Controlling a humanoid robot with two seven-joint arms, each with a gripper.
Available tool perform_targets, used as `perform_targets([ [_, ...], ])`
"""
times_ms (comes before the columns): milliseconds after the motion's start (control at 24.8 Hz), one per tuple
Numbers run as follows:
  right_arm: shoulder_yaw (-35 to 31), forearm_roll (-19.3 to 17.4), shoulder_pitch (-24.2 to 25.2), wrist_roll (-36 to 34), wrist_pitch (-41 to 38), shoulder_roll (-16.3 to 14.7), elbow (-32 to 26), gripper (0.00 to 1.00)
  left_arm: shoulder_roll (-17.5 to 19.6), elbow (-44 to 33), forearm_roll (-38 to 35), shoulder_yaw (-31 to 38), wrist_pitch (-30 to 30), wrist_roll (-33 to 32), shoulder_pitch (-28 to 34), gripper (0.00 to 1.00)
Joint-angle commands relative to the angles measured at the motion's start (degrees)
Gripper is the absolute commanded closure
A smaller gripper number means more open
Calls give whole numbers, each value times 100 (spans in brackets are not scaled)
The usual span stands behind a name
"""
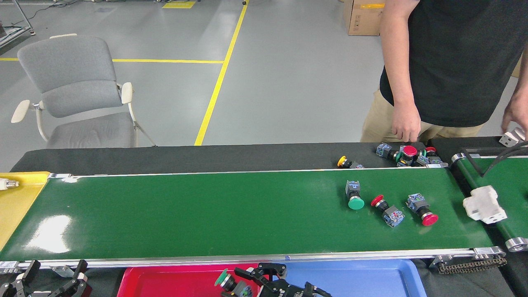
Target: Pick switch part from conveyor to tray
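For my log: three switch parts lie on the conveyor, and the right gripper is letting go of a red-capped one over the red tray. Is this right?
Not quite. In the head view the switch part at the right gripper has a green cap, not red. The rest holds: three switch parts lie on the conveyor, and the gripper is over the red tray.
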Motion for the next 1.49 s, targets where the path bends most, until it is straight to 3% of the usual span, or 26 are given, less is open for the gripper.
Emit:
perform_targets([
  [0, -85, -50, -45, -48, -18, 48, -114, 0, 6, -45, 21, 49, 2, 16, -41, 0],
  [121, -1193, -173, 307, -171, 386, 66, -606, 0, -2, -45, 21, 163, 37, 16, 11, 0],
  [202, -2255, -191, 930, -224, 1141, 241, -1001, 0, -2, -54, 30, 190, 28, 16, 11, 0],
  [283, -2880, -191, 1256, -365, 1898, 338, -1204, 0, -11, -80, 39, 198, 28, 16, 11, 0],
  [444, -3223, -199, 1871, -690, 2434, 162, -1503, 0, -11, -89, 39, 207, 28, 16, 29, 0],
  [686, -3337, -85, 1889, -866, 2548, 119, -1494, 0, -20, -62, 30, 181, 28, 16, 38, 0],
  [807, -3328, 117, 1722, -857, 2715, 119, -1467, 0, -2, -54, 21, 110, 10, 16, 11, 0],
  [969, -3056, 855, 1080, -752, 2777, 162, -984, 0, -20, -62, 13, 102, -7, 16, -24, 0],
  [1292, -1825, 908, -291, -470, 3902, 198, 440, 1, -2, -45, -14, 84, -16, 16, -50, 0],
  [1332, -1641, 899, -432, -470, 4104, 198, 616, 5, -2, -45, -14, 49, -7, 16, -76, 0],
  [1373, -1447, 890, -528, -470, 4192, 180, 730, 20, -2, -45, -14, 23, -7, 16, -85, 0],
  [1453, -1228, 890, -625, -470, 4192, 83, 818, 62, -2, -45, -23, 23, -7, 16, -85, 0],
])
